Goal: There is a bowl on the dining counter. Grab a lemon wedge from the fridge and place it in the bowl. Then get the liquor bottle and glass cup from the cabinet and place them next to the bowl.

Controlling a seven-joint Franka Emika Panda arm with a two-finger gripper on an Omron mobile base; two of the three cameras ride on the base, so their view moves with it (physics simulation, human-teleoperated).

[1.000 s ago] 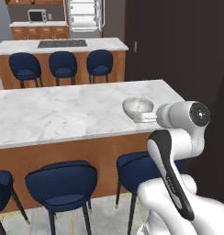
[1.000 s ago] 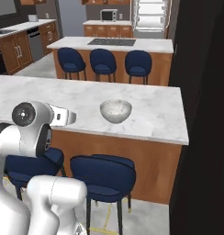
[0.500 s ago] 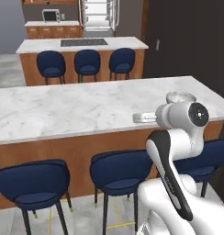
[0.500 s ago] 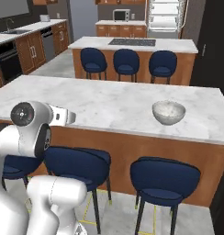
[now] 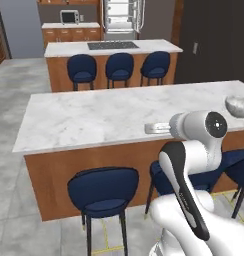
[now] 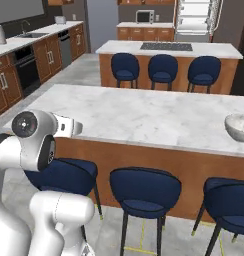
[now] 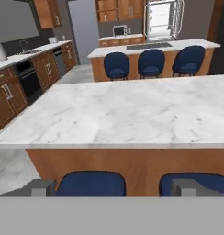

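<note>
Starting out: bowl (image 6: 239, 127) at right edge of dining surface (image 6: 144, 112), looks empty; fingers (image 7: 116, 187) open, empty; fridge (image 5: 123, 16) open at top of frame; lemon, bottle, cup all pending.

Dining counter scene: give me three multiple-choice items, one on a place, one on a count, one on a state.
1. Where does the wide pale grey bowl sit on the long white marble dining counter?
A near its right end
B at its middle
C on a stool

2. How many navy stools stand at the far marble island?
A two
B three
C five

3. The hand is:
A open, holding nothing
B shut on a bottle
C shut on the bowl

Answers: A, bowl by the right edge; B, three seats in a row; A, fingertips wide apart, nothing between.
</note>
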